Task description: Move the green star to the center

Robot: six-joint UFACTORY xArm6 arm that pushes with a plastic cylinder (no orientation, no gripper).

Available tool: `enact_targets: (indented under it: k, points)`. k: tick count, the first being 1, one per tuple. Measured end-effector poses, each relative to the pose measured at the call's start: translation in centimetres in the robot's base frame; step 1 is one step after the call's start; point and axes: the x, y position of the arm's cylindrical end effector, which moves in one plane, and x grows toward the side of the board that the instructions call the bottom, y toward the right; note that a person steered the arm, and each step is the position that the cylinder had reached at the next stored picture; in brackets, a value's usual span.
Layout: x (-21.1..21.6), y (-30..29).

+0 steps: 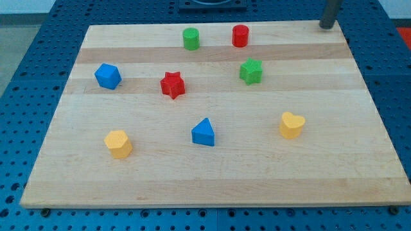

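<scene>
My tip (327, 27) far upper-right of green star (251, 71).

Pale wooden board (212, 173) fills most of the view, made of lengthwise planks w/ visible grain, a slightly darker strip running across near the view's top. It lies on a blue perforated surface (26, 96), regular rows of small holes, seen on the view's left, right & along the bottom edge. At the top centre, a dark fixture (212, 5) is cut off by the frame. Light is even & soft, only short shadows. No walls or windows visible.
</scene>
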Motion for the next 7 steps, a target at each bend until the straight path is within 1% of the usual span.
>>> enact_targets:
  k: [1, 3, 4, 5, 6, 7]
  points:
    - [0.2, -8.2]
    - [0.6, -10.7]
    - [4.0, -13.5]
    - [5.4, -14.2]
    - [5.8, -14.2]
    - [9.2, -14.3]
